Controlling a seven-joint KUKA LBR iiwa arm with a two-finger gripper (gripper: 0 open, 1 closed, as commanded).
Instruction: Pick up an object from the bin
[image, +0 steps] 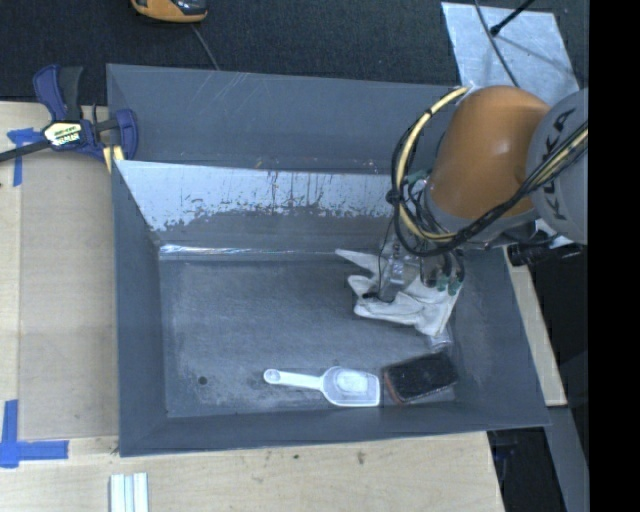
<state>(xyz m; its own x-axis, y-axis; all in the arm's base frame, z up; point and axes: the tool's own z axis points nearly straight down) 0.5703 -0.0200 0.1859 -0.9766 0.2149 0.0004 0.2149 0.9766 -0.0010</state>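
My gripper (388, 287) is low in the bin's right part, its fingertips down on a crumpled white cloth (405, 308) that lies against the right wall. The cloth bunches up around the fingers, and one corner of it points left toward the bin's back. Whether cloth is pinched between the fingers is hidden by the gripper body. In front of the cloth, near the front wall, lies a dark rectangular sponge (421, 378). Left of the sponge rests a white plastic scoop (330, 383), its handle pointing left.
The arm with its orange cover and looped cables hangs over the bin's right back corner. The bin's left half holds bare grey floor.
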